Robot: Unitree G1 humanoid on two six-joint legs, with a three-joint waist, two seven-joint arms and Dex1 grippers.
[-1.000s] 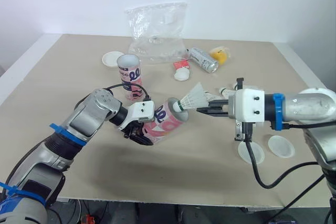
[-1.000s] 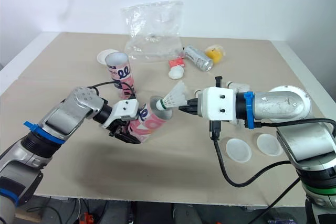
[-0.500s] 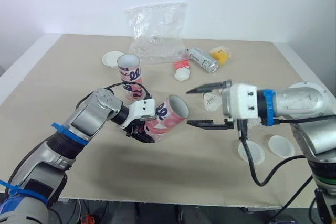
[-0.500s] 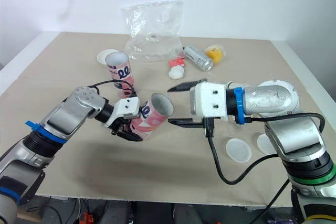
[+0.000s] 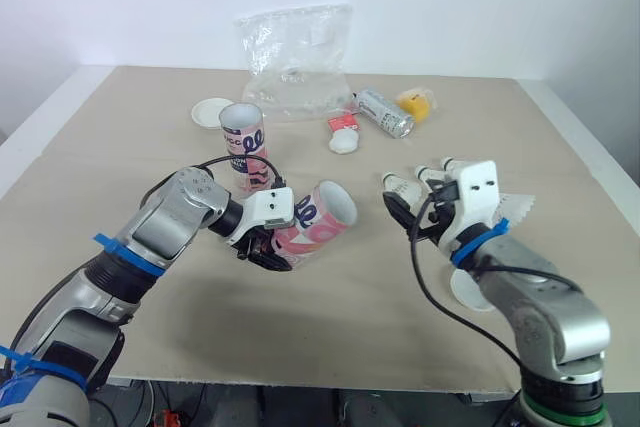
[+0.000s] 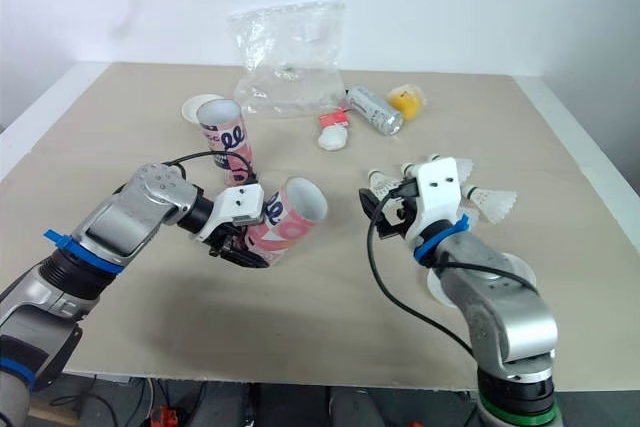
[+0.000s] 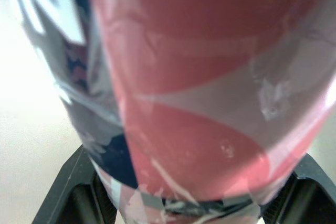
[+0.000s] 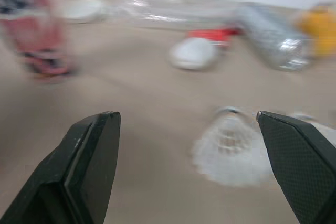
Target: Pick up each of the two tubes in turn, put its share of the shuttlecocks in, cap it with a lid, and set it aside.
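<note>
My left gripper (image 5: 272,250) is shut on a pink patterned tube (image 5: 318,219), held tilted just above the table with its open mouth facing right; in the left wrist view the tube (image 7: 199,87) sits between both fingers. A second pink tube (image 5: 245,142) stands upright behind it. My right gripper (image 5: 405,215) is open, to the right of the held tube's mouth. In the right wrist view a shuttlecock (image 8: 231,148) lies on the table beyond its spread fingers (image 8: 89,166). More shuttlecocks (image 5: 402,185) lie beside that hand, one (image 6: 490,199) behind the wrist.
A white lid (image 5: 213,110) lies at the back left and another lid (image 5: 468,292) shows partly under my right arm. At the back are a clear plastic bag (image 5: 297,57), a metal can (image 5: 385,112), a yellow object (image 5: 418,102) and a red-and-white item (image 5: 345,135).
My right gripper opened, released the shuttlecock at the held tube's mouth, and drew back right toward the loose shuttlecocks. That shuttlecock is out of sight. The left arm kept still.
</note>
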